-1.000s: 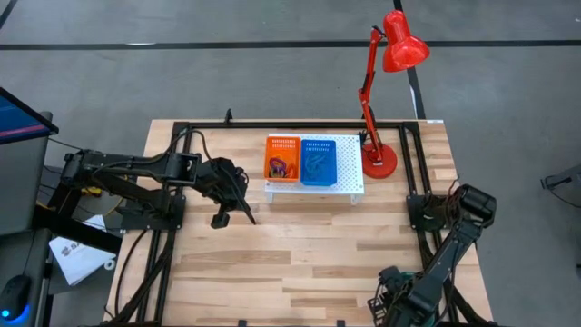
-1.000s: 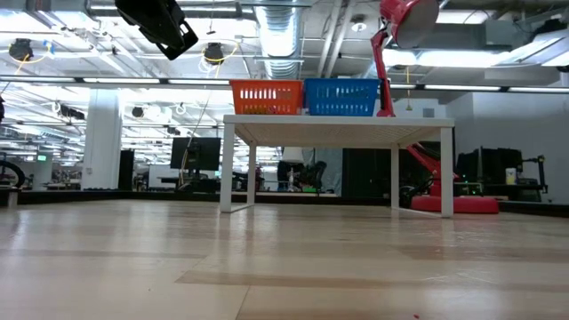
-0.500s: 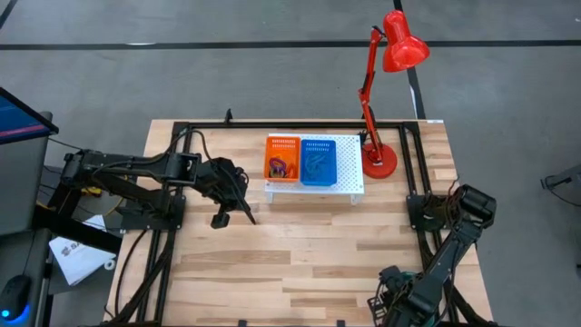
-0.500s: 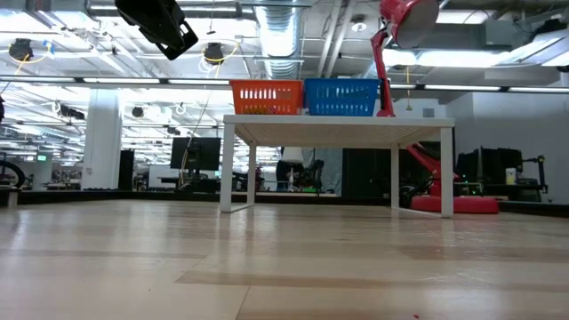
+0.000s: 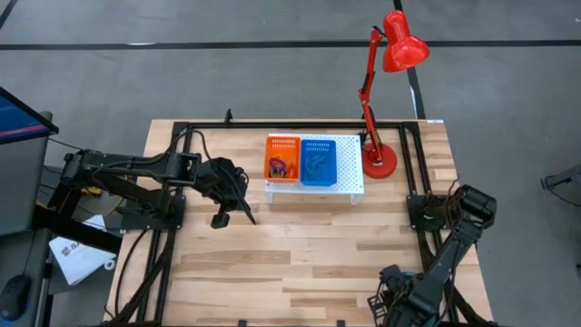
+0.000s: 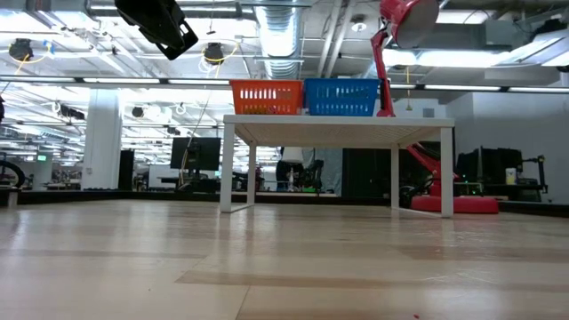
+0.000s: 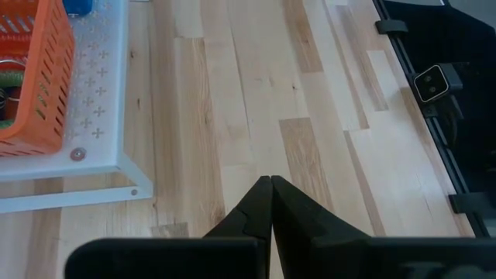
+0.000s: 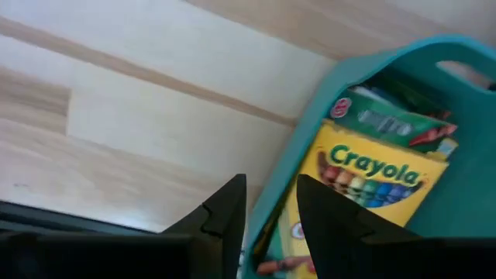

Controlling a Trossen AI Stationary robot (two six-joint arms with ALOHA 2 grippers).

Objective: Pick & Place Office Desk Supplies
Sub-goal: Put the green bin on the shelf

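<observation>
1. Your right gripper (image 8: 267, 203) is cut off at the near edge of the high view, well away from the white perforated stand (image 5: 313, 187); only its wrist view shows the fingers, which stand apart astride the rim of a teal bin (image 8: 310, 132). Whether they press that rim you cannot tell.
2. Inside the teal bin lies a yellow crayon box (image 8: 364, 194) printed "Crayola" in green above a row of drawn crayons. Part of it is hidden by the bin wall and the finger. Its long axis runs along the bin wall.
3. A green box (image 8: 387, 122) lies just beyond it; its printing is too blurred to read.
4. Your left gripper (image 7: 270, 186) hangs above bare table just beside the stand's left end, fingers pressed together with nothing between them.
5. On the stand sit an orange basket (image 5: 282, 158) and a blue basket (image 5: 319, 161), touching. Coloured loops (image 5: 280, 167) lie tangled in the orange one, too small to tell which way each points.
6. The red desk lamp (image 5: 379, 91) stands just beside the stand's right end.
</observation>
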